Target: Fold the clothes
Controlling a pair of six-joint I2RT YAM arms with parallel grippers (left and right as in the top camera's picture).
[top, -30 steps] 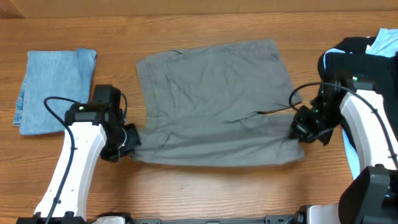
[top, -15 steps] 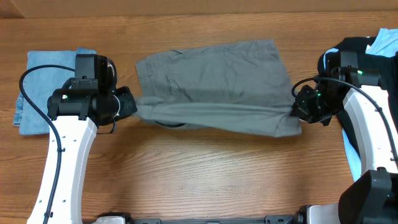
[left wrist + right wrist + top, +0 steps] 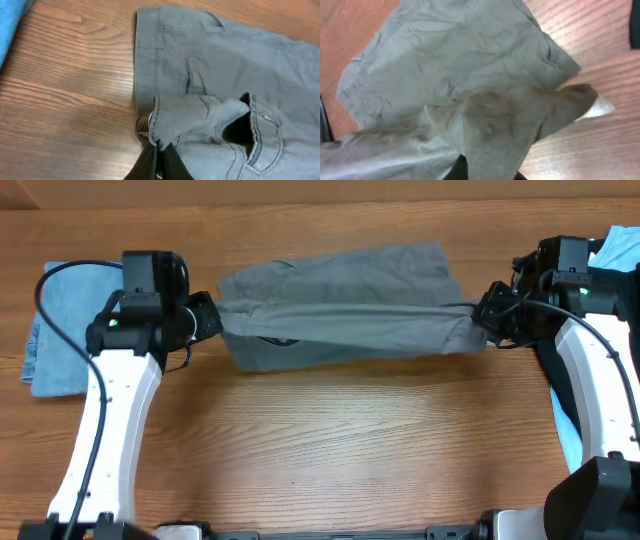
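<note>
Overhead, the grey shorts (image 3: 340, 280) lie at the 12 o'clock side of the table (image 3: 330, 460), their long axis running from 9 to 3 o'clock. The waistband appears to point toward 9 and the leg ends toward 3 (the belt loop and pocket in the left wrist view suggest as much). The left gripper (image 3: 205, 320) is pinched tight on the cloth at the 9 o'clock end, and the right gripper (image 3: 487, 315) is clamped on the 3 o'clock end. Between them the near edge is raised and stretched into a taut band above the half lying flat.

I'd call this the middle of a lengthwise fold, with the near half going over the far half. Next, both arms should travel toward 12 o'clock together, keeping tension even, lay the lifted edge onto the far edge, then let go. A blue denim piece (image 3: 60, 330) sits at 9 o'clock and a dark pile (image 3: 590, 265) at 3 o'clock.
</note>
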